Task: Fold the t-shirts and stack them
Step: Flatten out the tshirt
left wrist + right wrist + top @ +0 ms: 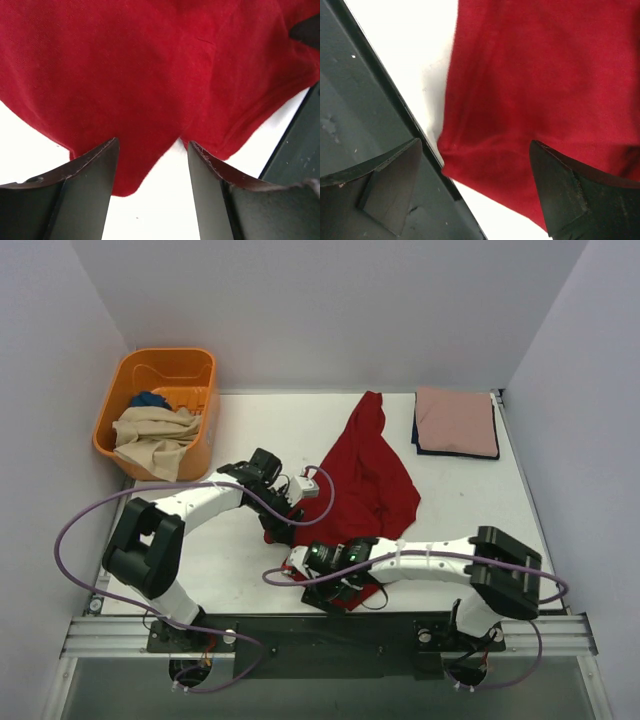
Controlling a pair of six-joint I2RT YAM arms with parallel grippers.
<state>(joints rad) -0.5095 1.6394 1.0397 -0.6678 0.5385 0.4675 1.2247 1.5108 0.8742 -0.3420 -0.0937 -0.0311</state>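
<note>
Your white bench (270,430) fills most of the overhead view, and the dark red t-shirt (375,475) sprawls across its middle. The shirt is unfolded and rumpled, running from a narrow end near the far edge down to a wider bunch at the near edge, where both arms meet it. At the far left corner you have the orange basket (205,430), with the beige t-shirt (150,435) heaped inside and a bit of the blue t-shirt (150,400) showing behind it. At the far right corner the dusty pink t-shirt (457,420) lies folded flat on top of the navy t-shirt (416,438), which shows only as a dark strip along the pink one's left and near sides. This stack sits well apart from the basket and just beside the red shirt's far end. Your left claw (152,141) is over the red shirt's near left edge. Its jaws stand wide, and a rounded tip of the hem reaches into the gap between them without being pinched. Your right claw (475,141) is also spread wide at the shirt's near corner, gripping nothing. The cloth under it lies right at the bench's edge, where the dark rail (360,100) begins.
</note>
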